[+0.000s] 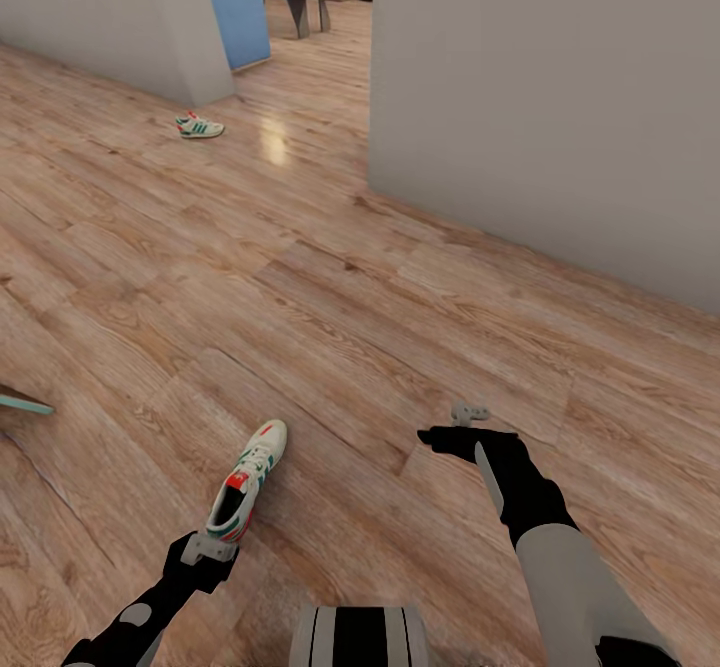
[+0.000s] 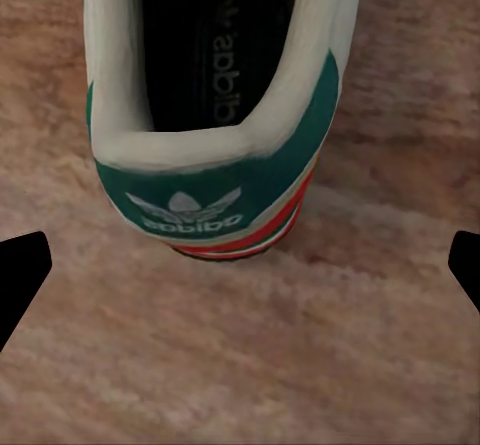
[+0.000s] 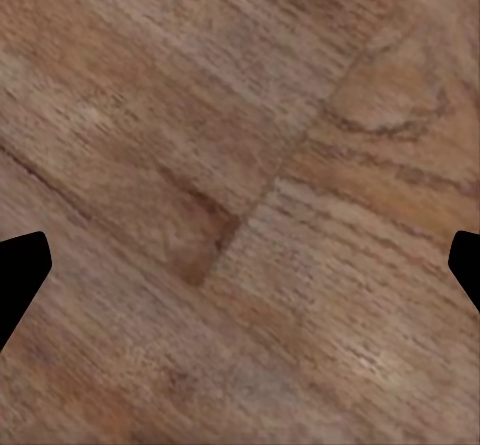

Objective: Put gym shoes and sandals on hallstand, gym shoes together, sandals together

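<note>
Warm wood planking of the corridor floor [image 1: 400, 287] was spread across the scene, closed in by grey walls. At far left a teal-edged corner [image 1: 25, 404] of something was just caught in the head view. Next along, the left gripper [image 1: 205, 551] was seen low behind the heel of the near gym shoe [image 1: 248, 487], which was lying on the boards with its toe pointed away. Whether the shoe was already pinched was not settled from the head view; in the left wrist view the two dark fingertips [image 2: 22, 280] were shown wide apart with the green heel tab ahead of them, so the jaws were judged open and empty. For a sound pick, the heel would best be brought squarely between the jaws before closing, the collar rather than the sole being taken. The second gym shoe [image 1: 200, 127] was spotted well away, near the far wall. To the right, the right gripper [image 1: 452, 429] was held over bare planks, its jaws spread apart, nothing gripped.
</note>
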Motion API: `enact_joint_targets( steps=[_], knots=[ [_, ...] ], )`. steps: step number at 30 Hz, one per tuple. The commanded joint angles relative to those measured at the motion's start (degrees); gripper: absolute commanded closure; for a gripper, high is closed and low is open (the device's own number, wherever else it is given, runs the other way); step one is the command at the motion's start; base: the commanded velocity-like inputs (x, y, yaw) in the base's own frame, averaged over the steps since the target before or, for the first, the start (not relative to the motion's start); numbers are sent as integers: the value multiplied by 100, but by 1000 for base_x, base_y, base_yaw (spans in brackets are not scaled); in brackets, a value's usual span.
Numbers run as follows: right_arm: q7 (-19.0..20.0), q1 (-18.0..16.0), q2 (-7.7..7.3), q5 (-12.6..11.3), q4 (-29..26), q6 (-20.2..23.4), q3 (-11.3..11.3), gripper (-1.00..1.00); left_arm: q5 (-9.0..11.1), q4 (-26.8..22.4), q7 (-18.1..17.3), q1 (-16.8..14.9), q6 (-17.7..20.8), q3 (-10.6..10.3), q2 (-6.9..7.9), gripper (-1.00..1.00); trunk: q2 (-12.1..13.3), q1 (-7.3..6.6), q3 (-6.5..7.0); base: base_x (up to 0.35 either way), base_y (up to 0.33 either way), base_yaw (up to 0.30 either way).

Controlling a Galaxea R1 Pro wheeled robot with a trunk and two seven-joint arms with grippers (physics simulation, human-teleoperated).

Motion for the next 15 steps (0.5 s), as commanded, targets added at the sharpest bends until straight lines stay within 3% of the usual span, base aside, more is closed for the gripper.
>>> enact_joint_targets(
  steps=[1,5,15],
  knots=[
    [50,-3,8,60,-9,24,-32,-100,-25,1,-42,-3,-15,49,-3,-100,-2,-1,-12,0,0,0],
    [50,-3,8,60,-9,24,-32,-100,-25,1,-42,-3,-16,49,-2,-100,-2,-1,-36,0,0,0],
    [50,-3,8,60,-9,24,-32,-100,-25,1,-42,-3,-17,49,0,-100,-12,20,-253,0,0,0]
  ],
)
